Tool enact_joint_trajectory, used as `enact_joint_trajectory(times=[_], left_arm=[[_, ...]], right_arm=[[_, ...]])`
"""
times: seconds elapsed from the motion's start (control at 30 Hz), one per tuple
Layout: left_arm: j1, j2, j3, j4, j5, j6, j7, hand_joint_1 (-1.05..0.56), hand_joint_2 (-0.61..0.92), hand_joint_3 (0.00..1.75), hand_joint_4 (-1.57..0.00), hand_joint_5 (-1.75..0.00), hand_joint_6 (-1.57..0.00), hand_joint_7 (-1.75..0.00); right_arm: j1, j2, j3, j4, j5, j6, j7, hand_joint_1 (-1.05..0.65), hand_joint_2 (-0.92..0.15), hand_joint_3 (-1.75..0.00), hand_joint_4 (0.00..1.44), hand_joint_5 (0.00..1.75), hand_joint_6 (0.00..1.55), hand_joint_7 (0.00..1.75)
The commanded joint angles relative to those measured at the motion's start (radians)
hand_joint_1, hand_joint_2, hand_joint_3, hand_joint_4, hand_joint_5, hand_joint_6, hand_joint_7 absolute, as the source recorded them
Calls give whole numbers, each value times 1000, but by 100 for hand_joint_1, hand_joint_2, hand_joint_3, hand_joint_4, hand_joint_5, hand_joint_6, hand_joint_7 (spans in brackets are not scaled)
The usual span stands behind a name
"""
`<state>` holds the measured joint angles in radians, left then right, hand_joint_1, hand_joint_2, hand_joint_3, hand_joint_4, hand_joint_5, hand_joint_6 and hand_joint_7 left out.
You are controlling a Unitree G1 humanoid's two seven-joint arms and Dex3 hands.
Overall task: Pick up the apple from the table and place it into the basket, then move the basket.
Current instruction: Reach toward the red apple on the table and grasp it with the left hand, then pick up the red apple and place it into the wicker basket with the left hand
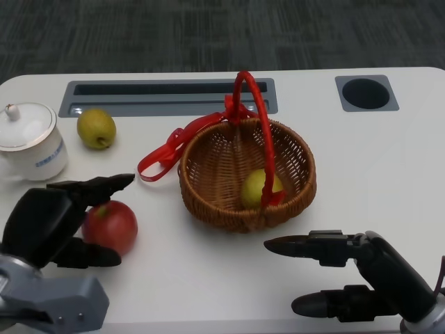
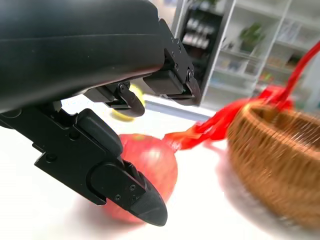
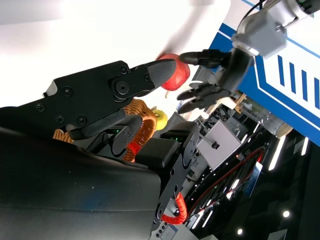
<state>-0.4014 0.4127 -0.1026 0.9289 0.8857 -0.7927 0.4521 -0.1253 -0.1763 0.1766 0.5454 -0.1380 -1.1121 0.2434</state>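
Right up front at the surface's near edge are both black hands. Left hand (image 1: 52, 223) is cupped around the round red apple (image 1: 111, 225), fingers (image 1: 97, 186) spread with one above and one below it. Looks like it's bracketing the fruit for a grab, though whether it's actually squeezing yet is hard to call; the apple appears to sit on the white surface (image 1: 375, 160) near its front-left corner. Right hand (image 1: 354, 275) hovers open and empty at the front-right, fingers apart, probably waiting to deal with the basket later.

Round woven wicker basket (image 1: 208, 202) with a red handle and ribbon sits mid-surface, just beside the apple, so the carry is short. Already inside: a yellow-green fruit (image 1: 259, 186). Another yellow-green fruit (image 1: 96, 128) and a white lidded mug (image 1: 29, 142) sit toward the back-left.
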Motion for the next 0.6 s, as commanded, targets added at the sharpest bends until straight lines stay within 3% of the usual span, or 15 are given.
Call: enact_joint_trajectory(times=[0.03,0.2,0.47,0.6], left_arm=[[-73,16,-85,118,11,53,56,-81,62,1,-63,-1,-51,-1],[-149,-12,-192,258,7,129,105,-81,63,0,-61,0,-50,0],[-225,-60,-288,370,-37,245,71,-72,66,1,-55,0,-44,0],[-241,-75,-317,389,-65,265,56,-63,68,1,-65,-4,-52,-3]], right_arm=[[5,-16,-6,-7,14,-5,-3,-52,-88,0,74,0,69,0],[9,-17,-4,-10,21,-3,1,-51,-88,0,74,0,69,0],[7,-12,-3,-5,20,-10,-2,-51,-88,0,75,0,69,0],[12,-9,-3,-11,20,-6,-4,-51,-88,0,75,0,69,0]])
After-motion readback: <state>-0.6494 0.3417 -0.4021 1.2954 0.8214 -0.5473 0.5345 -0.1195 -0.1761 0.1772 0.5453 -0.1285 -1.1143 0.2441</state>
